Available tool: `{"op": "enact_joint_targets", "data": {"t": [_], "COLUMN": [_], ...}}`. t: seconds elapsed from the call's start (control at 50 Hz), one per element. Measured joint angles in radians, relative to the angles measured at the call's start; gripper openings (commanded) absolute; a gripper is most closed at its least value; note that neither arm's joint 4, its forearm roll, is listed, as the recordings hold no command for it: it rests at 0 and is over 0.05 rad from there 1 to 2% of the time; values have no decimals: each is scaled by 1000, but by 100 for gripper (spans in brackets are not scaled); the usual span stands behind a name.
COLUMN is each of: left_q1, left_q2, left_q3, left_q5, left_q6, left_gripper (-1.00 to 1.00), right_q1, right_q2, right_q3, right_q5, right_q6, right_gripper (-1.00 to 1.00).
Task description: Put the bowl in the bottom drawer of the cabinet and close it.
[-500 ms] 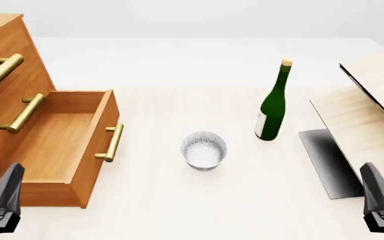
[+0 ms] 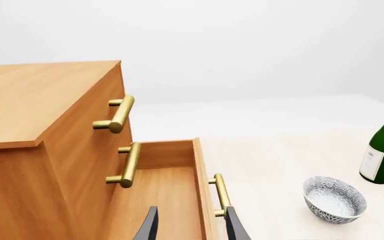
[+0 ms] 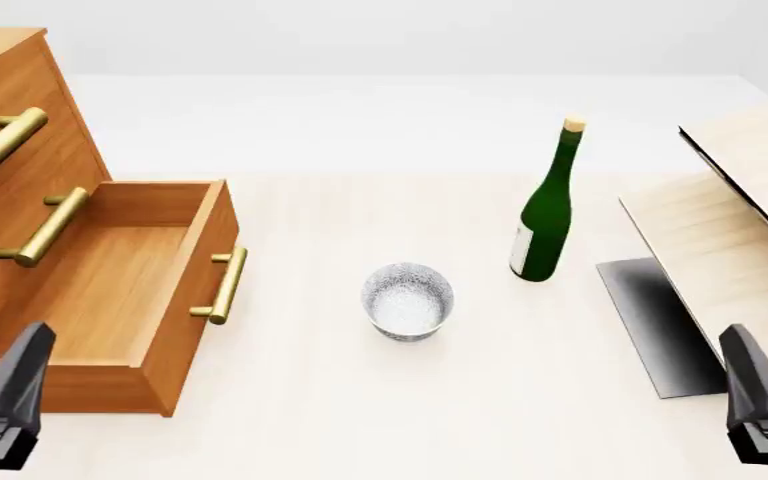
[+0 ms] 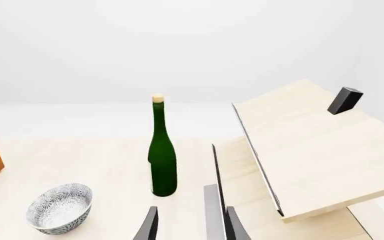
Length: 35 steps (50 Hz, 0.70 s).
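Observation:
The small speckled white-grey bowl stands upright on the pale table, right of the cabinet. The bottom drawer is pulled out, and the part of its wooden inside that shows holds nothing. Its brass handle faces the bowl. My left gripper is open, low at the near left, in front of the drawer's near corner. My right gripper is open at the near right, well away from the bowl.
A tall green bottle stands behind and right of the bowl. Pale wood slanted panels fill the right side, with a dark patch beneath. The two upper drawers are shut.

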Motion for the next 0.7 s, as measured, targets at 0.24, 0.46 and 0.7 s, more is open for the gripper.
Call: {"op": "enact_joint_targets", "data": {"t": [0.24, 0.46, 0.7], "left_q1": [-45, -98, -138], "left_q2": [6, 14, 72], "left_q3": [-41, -82, -129], "left_q5": [51, 99, 120], "left_q6": [4, 12, 2], "left_gripper": [100, 100, 100], "right_q1": [0, 0, 0], "right_q2": [0, 0, 0], "right_q3": [0, 0, 0], "right_q5": [0, 0, 0], "right_q6": [0, 0, 0], "right_gripper": [100, 100, 100]}}
